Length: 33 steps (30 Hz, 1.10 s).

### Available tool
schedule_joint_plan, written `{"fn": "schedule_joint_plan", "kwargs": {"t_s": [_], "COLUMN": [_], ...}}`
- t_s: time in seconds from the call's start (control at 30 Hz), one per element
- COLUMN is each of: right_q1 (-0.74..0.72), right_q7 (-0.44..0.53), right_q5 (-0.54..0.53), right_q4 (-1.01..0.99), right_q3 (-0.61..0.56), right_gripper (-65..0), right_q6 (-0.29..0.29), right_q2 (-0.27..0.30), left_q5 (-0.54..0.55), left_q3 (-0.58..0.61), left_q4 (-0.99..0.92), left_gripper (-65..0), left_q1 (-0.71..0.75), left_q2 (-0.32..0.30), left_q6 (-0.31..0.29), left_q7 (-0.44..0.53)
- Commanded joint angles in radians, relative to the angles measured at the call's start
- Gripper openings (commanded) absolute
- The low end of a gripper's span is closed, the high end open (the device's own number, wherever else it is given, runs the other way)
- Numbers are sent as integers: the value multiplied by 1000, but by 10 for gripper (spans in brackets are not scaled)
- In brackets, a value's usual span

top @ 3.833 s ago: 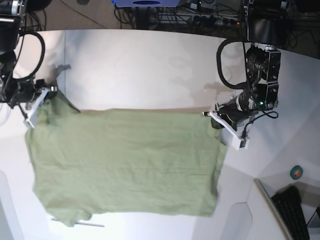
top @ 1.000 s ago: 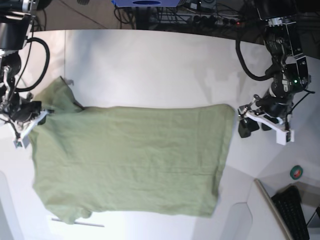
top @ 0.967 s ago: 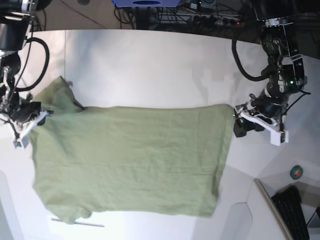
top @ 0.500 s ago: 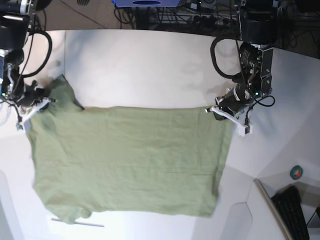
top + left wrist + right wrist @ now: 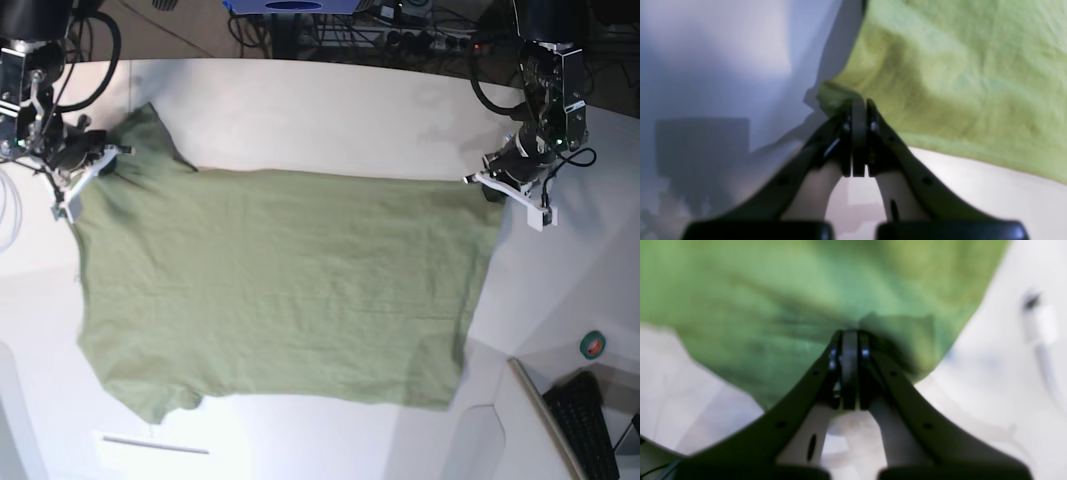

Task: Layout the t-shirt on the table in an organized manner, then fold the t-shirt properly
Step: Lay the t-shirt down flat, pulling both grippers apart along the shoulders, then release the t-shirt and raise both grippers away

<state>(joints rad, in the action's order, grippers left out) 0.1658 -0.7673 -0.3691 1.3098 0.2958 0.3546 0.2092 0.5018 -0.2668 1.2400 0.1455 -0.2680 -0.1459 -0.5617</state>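
Shirt [image 5: 280, 290] spread flat on table [image 5: 320, 110], filling most of the near half, sleeve pointing to the far corner at the base view's left. Left gripper [image 5: 490, 185] clamped on the shirt's far corner at that view's right, jaws pressed together over a fold of cloth. Right gripper [image 5: 95, 165] likewise pinched tight on cloth beside the sleeve

Black arms [image 5: 545, 75] — looped black cables, white-tipped tools [image 5: 510, 190].

one t-shirt [image 5: 280, 285] (two hands), one table [image 5: 320, 110]
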Motion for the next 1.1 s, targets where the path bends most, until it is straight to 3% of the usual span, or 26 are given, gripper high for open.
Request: {"fn": "schedule_joint_plan", "kwargs": {"t_s": [0.0, 0.23, 0.33, 0.43, 0.5, 0.6, 0.7, 0.83, 0.93, 1.07], "right_q1": [2, 99, 131, 127, 122, 122, 120, 123, 120, 108], "right_q7": [7, 4, 6, 6, 6, 6, 4, 4, -76, -205], "right_q5": [-11, -15, -17, -17, -17, -17, -17, -17, -20, -123], "right_q4": [49, 253, 324, 331, 333, 333, 331, 331, 331, 330], "right_q3": [6, 41, 165, 349, 432, 530, 601, 644, 661, 701], "right_gripper": [-650, -650, -650, -650, -650, -650, -650, -410, -293, -291], "right_q6": [5, 4, 7, 22, 87, 249, 344, 344, 344, 344], "right_q2": [6, -1, -58, -147, -185, -231, -264, -291, -308, -313], "left_q5": [7, 10, 11, 61, 146, 269, 304, 308, 309, 309], "left_q3": [-12, -12, -27, -134, -203, -256, -265, -271, -314, -355], "left_q4": [30, 221, 269, 237, 195, 145, 145, 136, 119, 125], "left_gripper": [-650, -650, -650, -650, -650, -650, -650, -650, -645, -380], "left_q1": [-8, 61, 93, 102, 102, 125, 150, 161, 158, 153], "left_q2": [-26, -35, -34, -10, -7, -37, -50, -47, -27, 0], "left_q6": [-2, -2, -2, -7, -30, -139, -202, -225, -225, -226], "left_q7": [21, 18, 18, 19, 19, 18, 19, 19, 19, 19]}}
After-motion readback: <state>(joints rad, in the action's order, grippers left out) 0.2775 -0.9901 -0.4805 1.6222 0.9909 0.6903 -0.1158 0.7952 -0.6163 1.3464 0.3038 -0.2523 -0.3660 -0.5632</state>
